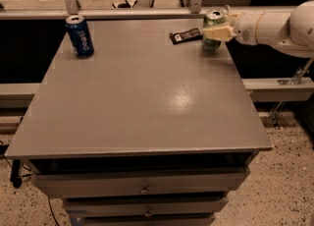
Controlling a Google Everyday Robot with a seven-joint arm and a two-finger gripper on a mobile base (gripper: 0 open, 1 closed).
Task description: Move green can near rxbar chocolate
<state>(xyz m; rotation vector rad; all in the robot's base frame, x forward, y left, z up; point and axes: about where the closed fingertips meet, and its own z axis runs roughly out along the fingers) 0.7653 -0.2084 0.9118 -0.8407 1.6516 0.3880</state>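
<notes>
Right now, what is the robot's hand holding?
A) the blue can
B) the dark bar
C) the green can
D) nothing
C: the gripper is clamped on the green can at the table's far right, just beside the rxbar chocolate, while the blue Pepsi can stands alone at the far left.

The green can [214, 17] stands upright at the upper right, clasped by the gripper [217, 33], just right of the flat, dark rxbar chocolate [185, 36].
</notes>
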